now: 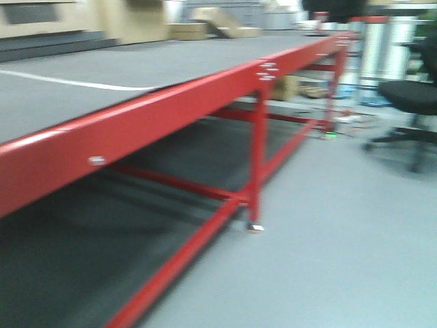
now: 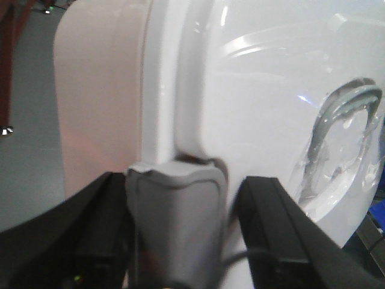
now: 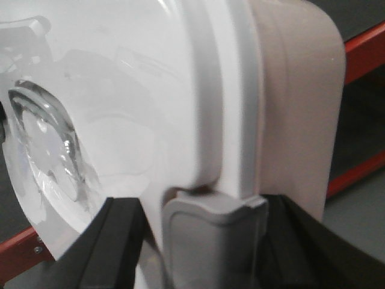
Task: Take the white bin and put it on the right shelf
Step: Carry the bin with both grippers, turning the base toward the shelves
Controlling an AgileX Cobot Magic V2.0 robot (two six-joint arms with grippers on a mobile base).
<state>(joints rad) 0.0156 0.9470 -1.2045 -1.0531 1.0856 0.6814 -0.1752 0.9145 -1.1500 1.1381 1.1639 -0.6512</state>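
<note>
Held: white bin (image 2: 252, 90); left claw (image 2: 183, 186) and right claw (image 3: 204, 205) each clamped across grey latch (image 2: 174, 235).

You face a red-framed table (image 1: 171, 102) with a grey top crossed by a white line (image 1: 68, 83), standing on pale grey floor (image 1: 341, 239) near a black chair (image 1: 408, 102)

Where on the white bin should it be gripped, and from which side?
Grip the grey latch at each end of the lid, one arm coming in from each end. Each latch juts out as a narrow tab that fits between the fingers; the glossy lid and broad bin body offer nothing narrow enough. The left gripper and right gripper straddle these latches.
</note>
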